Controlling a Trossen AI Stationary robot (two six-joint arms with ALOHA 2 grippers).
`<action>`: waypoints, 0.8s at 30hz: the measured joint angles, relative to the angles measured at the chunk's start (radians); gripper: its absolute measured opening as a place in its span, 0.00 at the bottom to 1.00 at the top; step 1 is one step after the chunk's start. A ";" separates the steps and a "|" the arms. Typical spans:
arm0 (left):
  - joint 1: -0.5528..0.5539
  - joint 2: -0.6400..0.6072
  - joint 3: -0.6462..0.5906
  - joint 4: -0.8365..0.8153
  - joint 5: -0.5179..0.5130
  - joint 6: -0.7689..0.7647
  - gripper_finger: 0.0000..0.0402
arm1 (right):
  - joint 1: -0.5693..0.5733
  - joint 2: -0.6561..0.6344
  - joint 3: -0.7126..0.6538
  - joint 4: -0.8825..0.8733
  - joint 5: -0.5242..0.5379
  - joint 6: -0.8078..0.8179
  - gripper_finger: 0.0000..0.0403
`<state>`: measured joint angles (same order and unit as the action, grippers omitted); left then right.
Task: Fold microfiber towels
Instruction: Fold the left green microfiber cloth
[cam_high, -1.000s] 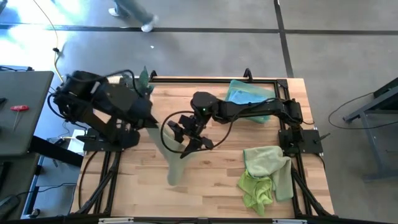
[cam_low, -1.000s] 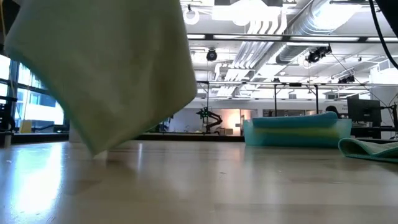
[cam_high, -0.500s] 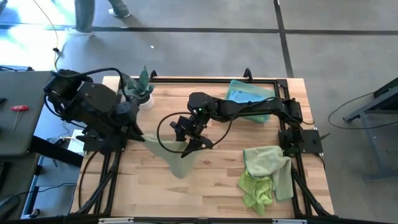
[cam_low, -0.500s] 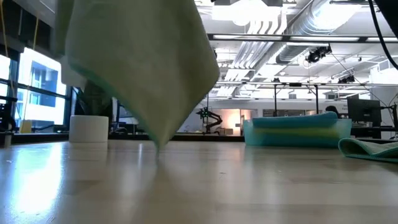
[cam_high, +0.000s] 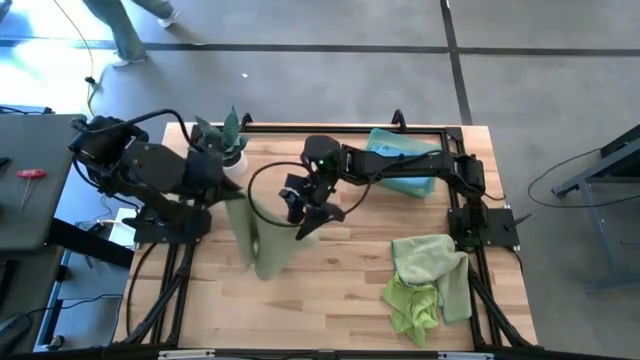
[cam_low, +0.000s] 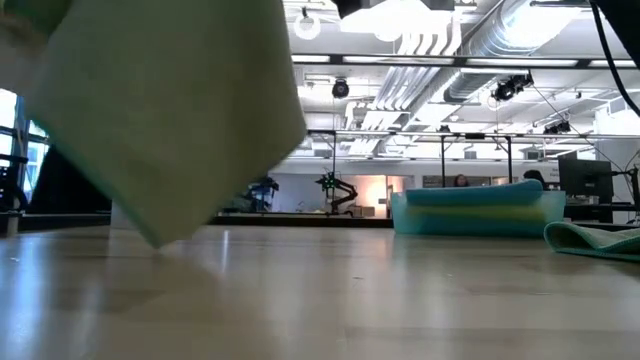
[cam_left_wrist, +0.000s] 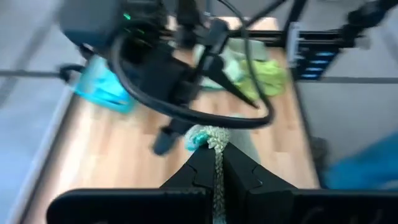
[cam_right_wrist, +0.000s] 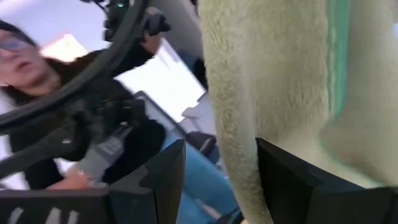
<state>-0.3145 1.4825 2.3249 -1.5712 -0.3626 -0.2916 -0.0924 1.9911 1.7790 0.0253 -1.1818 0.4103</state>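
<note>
A pale sage microfiber towel (cam_high: 265, 235) hangs from my left gripper (cam_high: 233, 192), which is shut on its top at the table's left. In the low view the towel (cam_low: 165, 120) fills the left side, its lowest corner (cam_low: 155, 240) close to the tabletop. My right gripper (cam_high: 305, 213) stands open at the towel's right side, at mid-table. In the right wrist view its two fingers (cam_right_wrist: 168, 177) stand on either side of a hanging edge of the towel (cam_right_wrist: 249, 93). Whether they touch it I cannot tell. My left gripper pinches a bunched bit of the towel's top (cam_left_wrist: 216, 158) between its two shut fingers, and a small tuft (cam_left_wrist: 208, 134) sticks out past the fingertips. The fingers slant downward from the table's left. The towel hangs slack below them.
A folded blue stack (cam_high: 400, 155) lies at the far right, also in the low view (cam_low: 480, 212). A loose heap of green towels (cam_high: 430, 285) lies at the near right. A plant in a white pot (cam_high: 228, 145) stands at the far left. A person (cam_right_wrist: 37, 74) sits beyond the table.
My left gripper has swung toward the near edge and back, turning as it went. The hanging towel has swayed with it, its lower corner now farther toward the table's left. My right gripper has rolled and gone a little toward the far edge, staying open beside the towel.
</note>
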 joint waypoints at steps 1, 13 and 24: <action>0.000 0.000 0.000 0.000 -0.022 0.017 0.00 | -0.005 0.000 0.000 0.000 -0.021 0.018 0.44; 0.005 0.057 0.000 0.044 -0.118 -0.225 0.00 | -0.096 -0.142 0.000 -0.144 0.290 -0.126 0.44; 0.257 0.090 0.000 0.233 -0.231 -0.327 0.00 | 0.014 -0.408 0.000 -0.488 1.145 -0.483 0.44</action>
<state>-0.0579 1.5729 2.3245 -1.3380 -0.5933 -0.6182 -0.0781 1.5835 1.7790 -0.4630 -0.0365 -0.0731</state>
